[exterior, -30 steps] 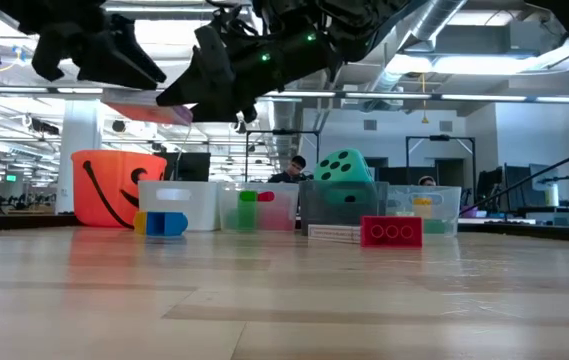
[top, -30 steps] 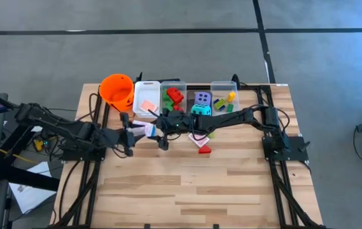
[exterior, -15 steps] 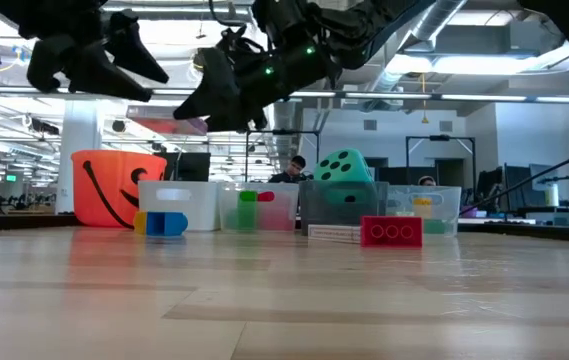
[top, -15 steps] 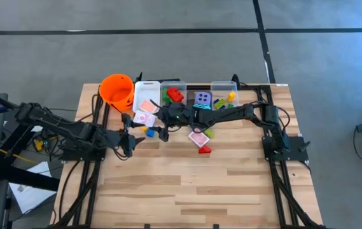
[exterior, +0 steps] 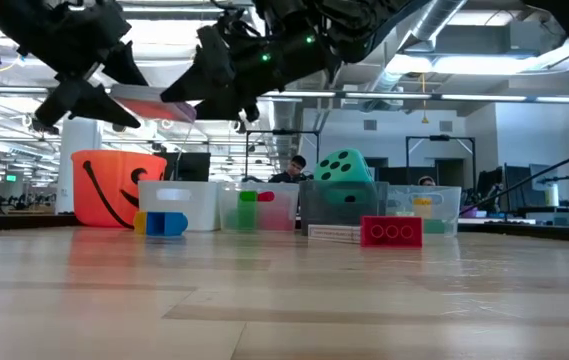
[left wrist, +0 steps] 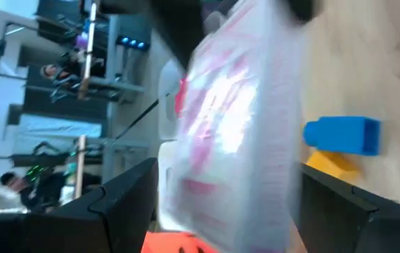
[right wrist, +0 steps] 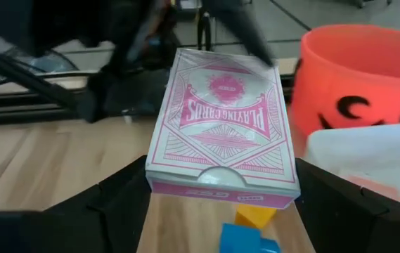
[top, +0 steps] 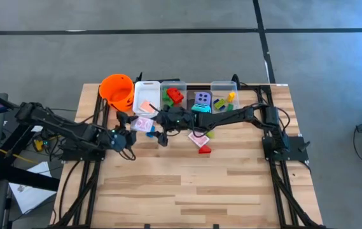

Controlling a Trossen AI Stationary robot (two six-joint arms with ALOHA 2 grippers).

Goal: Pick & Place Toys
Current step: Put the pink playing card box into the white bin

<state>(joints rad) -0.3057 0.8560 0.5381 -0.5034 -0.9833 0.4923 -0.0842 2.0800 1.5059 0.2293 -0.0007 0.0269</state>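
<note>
Reaching left across the table's far side, the right gripper (top: 147, 125) clamps a pink-and-white shrink-wrapped card box (right wrist: 222, 131) printed "PLAYING CARDS", aloft before the white plastic bin (top: 146, 97). Just left, the left gripper (top: 122, 137) hangs spread, seemingly touching nothing.
</note>
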